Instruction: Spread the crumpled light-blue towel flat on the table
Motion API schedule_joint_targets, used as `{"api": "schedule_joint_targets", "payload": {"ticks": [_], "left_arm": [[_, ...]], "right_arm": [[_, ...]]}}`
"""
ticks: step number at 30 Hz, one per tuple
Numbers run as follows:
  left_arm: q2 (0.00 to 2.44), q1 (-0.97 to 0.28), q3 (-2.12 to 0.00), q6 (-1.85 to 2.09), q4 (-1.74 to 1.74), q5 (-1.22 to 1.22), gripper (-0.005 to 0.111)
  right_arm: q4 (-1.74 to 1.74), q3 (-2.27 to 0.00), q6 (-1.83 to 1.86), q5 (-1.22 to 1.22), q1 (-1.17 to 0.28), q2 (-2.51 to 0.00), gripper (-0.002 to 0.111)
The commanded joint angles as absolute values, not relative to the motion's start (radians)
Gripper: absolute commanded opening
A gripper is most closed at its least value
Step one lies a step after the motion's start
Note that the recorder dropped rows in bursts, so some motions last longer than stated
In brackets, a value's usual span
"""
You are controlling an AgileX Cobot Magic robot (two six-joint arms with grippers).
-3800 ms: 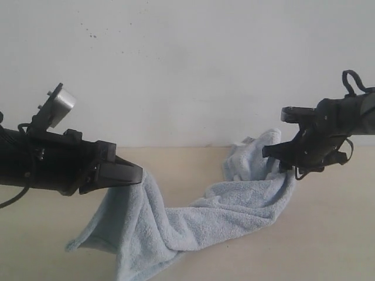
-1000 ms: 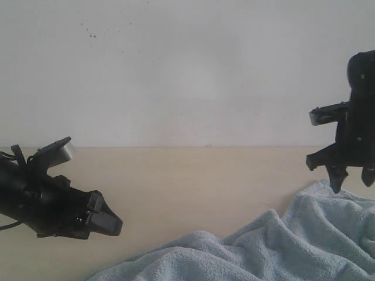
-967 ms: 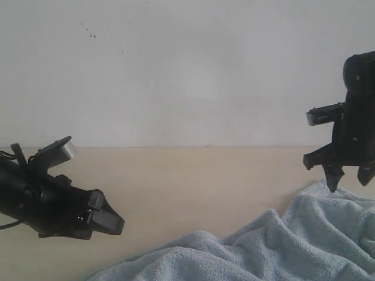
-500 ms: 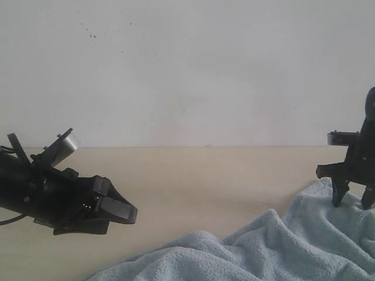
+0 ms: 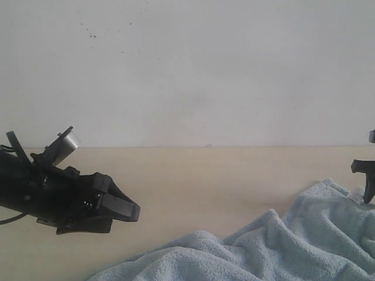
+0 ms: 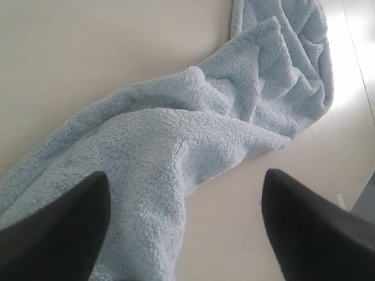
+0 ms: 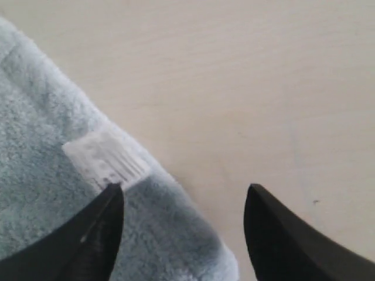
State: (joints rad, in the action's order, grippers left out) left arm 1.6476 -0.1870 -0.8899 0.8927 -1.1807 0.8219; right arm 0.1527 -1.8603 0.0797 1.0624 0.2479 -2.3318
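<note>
A plain white wall stands behind the light-beige counter, which runs the full width of the exterior view. The light-blue towel lies on the counter toward the lower right of that view, rumpled into soft ridges and folds rather than flat, with its long bunched end trailing toward the bottom middle. The left tool hangs over bare counter to the left of the towel, tilted down toward it, its two dark fingers spread wide and holding nothing; from its wrist camera the bunched cloth lies below the gap between them. The right tool shows only as a dark sliver at the right edge of the exterior view, by the towel's far corner. Its fingers are also spread and empty, one over the towel's hemmed corner and the other over bare counter. A small white tag sits at that corner, just beside the nearer finger.
</note>
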Motion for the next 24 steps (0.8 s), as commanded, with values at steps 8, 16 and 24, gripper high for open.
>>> {"api": "schedule_joint_targets", "payload": {"ticks": [8, 16, 24], "left_arm": [[1.649, -0.184, -0.897, 0.916, -1.215, 0.845, 0.069], [1.649, -0.184, -0.897, 0.916, -1.238, 0.866, 0.069], [1.649, -0.184, -0.897, 0.944, -1.288, 0.898, 0.069]], "right_arm": [[0.532, -1.857, 0.325, 1.128, 0.32, -2.327, 0.058], [0.413, -1.857, 0.292, 1.091, 0.32, -2.347, 0.058], [0.715, -1.857, 0.488, 1.167, 0.32, -2.398, 0.058]]}}
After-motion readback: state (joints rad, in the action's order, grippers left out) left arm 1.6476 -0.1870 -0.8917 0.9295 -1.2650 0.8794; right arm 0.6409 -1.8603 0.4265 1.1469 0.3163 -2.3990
